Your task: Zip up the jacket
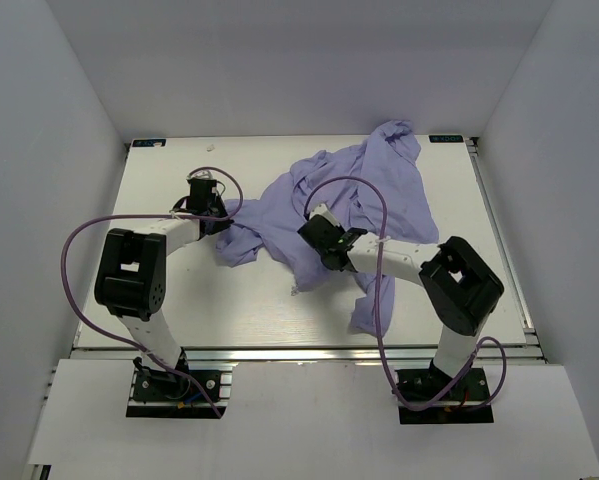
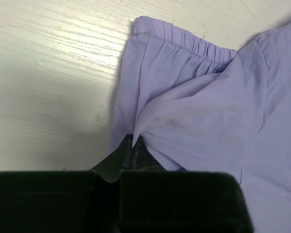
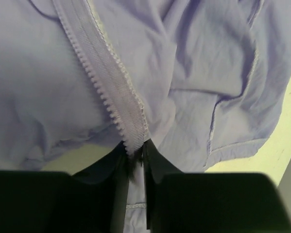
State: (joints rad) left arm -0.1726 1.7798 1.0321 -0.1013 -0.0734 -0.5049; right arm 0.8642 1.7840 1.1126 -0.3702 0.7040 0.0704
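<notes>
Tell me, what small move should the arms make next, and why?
Probably draw the two claws gently apart. The left claw is shut on fabric near the gathered elastic edge, the right claw pinches the zipper tape, yet the jacket lies bunched on the table, so spreading it should expose the zipper's other side.

The top view looks down from above and behind both arms, their bases at its lower edge. It stands far enough off to take in the whole surface point(image 1: 179, 300) and the entire jacket point(image 1: 379, 190).

The left wrist view sits right behind the left gripper point(image 2: 134, 141). It faces forward along the fingers and down, very near a gathered cuff point(image 2: 184, 43) and bare surface.

The right wrist view sits likewise behind the right gripper point(image 3: 135, 154), nearer still, so fabric and the zipper point(image 3: 111, 92) almost fill it.

Each wrist view shares a small patch of jacket with the top view. The two wrist views share nothing.
</notes>
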